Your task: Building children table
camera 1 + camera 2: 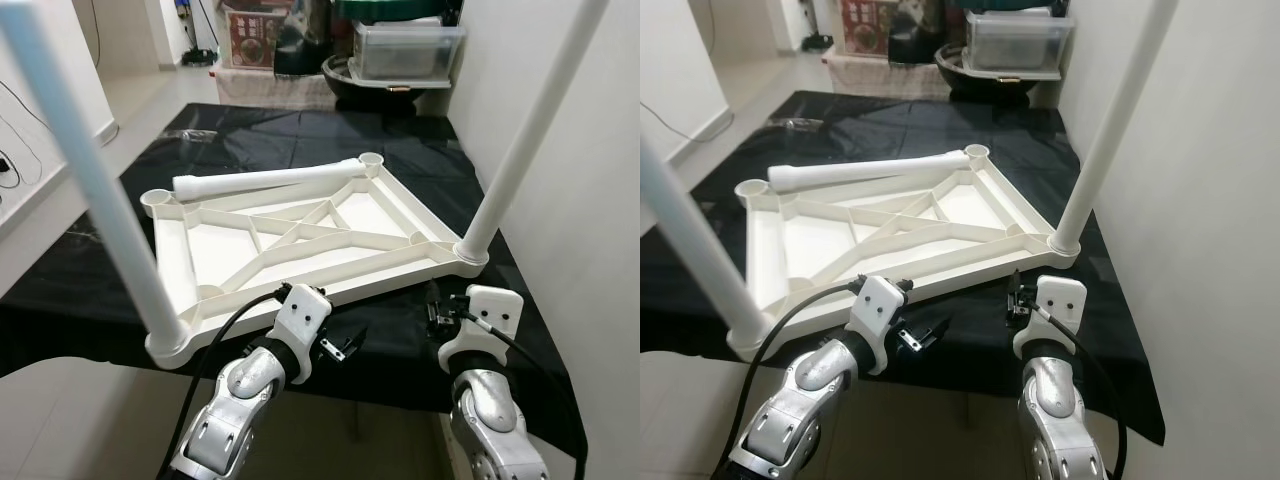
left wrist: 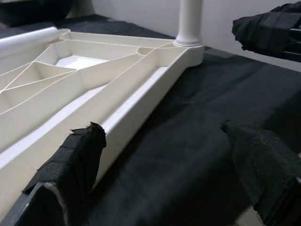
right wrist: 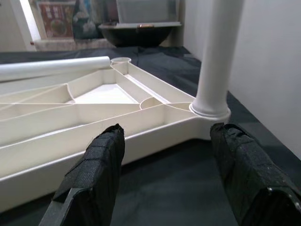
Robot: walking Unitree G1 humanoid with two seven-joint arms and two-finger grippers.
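A white plastic tabletop (image 1: pixel 172 262) lies upside down on a black cloth (image 1: pixel 300 130). One white leg (image 1: pixel 100 190) stands in its near left corner and another leg (image 1: pixel 520 150) in its near right corner. A loose leg (image 1: pixel 265 180) lies across the far edge, between two empty corner sockets (image 1: pixel 371 159). My left gripper (image 1: pixel 345 345) is open just in front of the near rim (image 2: pixel 141 101), holding nothing. My right gripper (image 3: pixel 171 174) is open beside the near right leg (image 3: pixel 216 52), its fingers (image 3: pixel 249 169) apart from it.
A white wall (image 1: pixel 590 250) runs close along the right side of the table. Behind the table stand a clear storage box (image 1: pixel 405 48), a dark basin (image 1: pixel 350 85) and other clutter. The cloth's front edge (image 1: pixel 400 395) lies just under my wrists.
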